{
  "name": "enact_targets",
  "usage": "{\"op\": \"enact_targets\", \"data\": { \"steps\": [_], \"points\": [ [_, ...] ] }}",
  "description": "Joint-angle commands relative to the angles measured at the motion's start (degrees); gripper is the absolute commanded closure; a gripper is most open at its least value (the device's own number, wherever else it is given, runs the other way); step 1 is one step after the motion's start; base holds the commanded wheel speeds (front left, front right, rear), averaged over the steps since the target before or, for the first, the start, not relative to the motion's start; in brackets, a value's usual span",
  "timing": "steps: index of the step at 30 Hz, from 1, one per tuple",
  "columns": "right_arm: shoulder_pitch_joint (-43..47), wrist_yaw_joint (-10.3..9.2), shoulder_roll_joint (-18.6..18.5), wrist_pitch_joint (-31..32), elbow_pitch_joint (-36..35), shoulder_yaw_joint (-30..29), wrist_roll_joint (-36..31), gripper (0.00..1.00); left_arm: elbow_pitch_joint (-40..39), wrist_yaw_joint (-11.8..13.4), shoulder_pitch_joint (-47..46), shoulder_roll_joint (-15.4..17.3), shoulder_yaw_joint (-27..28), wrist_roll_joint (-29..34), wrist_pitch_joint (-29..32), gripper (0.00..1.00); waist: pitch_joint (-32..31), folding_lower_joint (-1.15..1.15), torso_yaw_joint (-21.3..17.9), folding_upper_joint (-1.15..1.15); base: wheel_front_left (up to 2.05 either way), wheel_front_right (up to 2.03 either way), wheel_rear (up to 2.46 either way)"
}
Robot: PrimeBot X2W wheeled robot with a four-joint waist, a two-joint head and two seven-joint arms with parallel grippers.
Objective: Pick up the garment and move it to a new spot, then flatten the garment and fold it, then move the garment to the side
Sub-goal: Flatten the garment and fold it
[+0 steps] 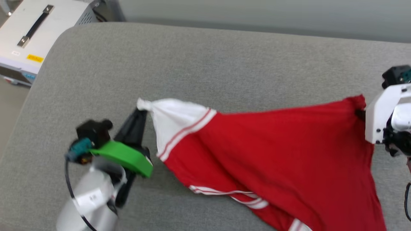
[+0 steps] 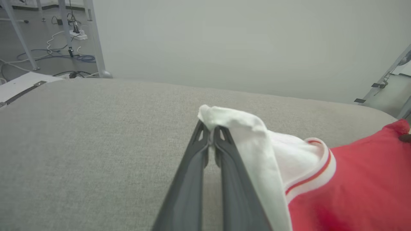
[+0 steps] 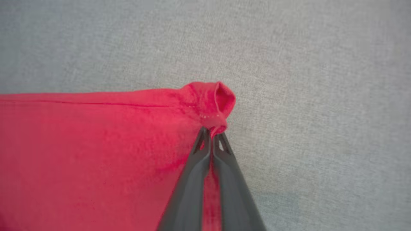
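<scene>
Left gripper (image 2: 210, 134), right gripper (image 3: 211, 133) clamp opposite garment (image 1: 273, 144) edges.

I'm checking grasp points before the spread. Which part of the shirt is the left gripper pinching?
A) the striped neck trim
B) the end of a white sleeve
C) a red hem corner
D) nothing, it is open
B: the left gripper is shut on the bunched end of the white sleeve of the garment; the right gripper has a red corner.
</scene>
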Motion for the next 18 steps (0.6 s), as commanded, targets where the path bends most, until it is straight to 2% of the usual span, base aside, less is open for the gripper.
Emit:
{"op": "enact_targets", "data": {
  "steps": [1, 6, 9, 18],
  "points": [
    [-1.73, -0.03, 0.58, -0.98, 0.30, -0.72, -1.37, 1.00, -0.02, -0.31, -3.17, 1.19, 0.68, -1.04, 0.71, 1.00, -2.38, 0.00, -2.28, 0.00, 0.00, 0.00, 0.00],
    [-6.57, -0.03, 3.14, -5.70, 1.06, -2.50, -5.95, 1.00, 3.40, -0.51, -12.79, 4.36, 1.00, -3.94, 2.68, 1.00, -3.34, 0.00, -4.92, 0.00, 0.00, 0.00, 0.00],
    [-10.07, -0.03, 4.38, -9.20, 2.32, -4.03, -8.13, 1.00, 6.91, -0.55, -19.09, 5.21, 0.55, -5.57, 3.74, 1.00, -2.73, 0.00, -5.98, 0.00, 0.00, 0.00, 0.00],
    [-26.49, -0.03, 6.55, -18.19, 7.18, -8.17, -15.60, 1.00, 19.19, -0.57, -43.75, 8.20, -2.13, -6.91, 5.55, 1.00, 3.34, 0.00, -8.19, 0.00, 0.00, 0.00, 0.00]
  ]
}}
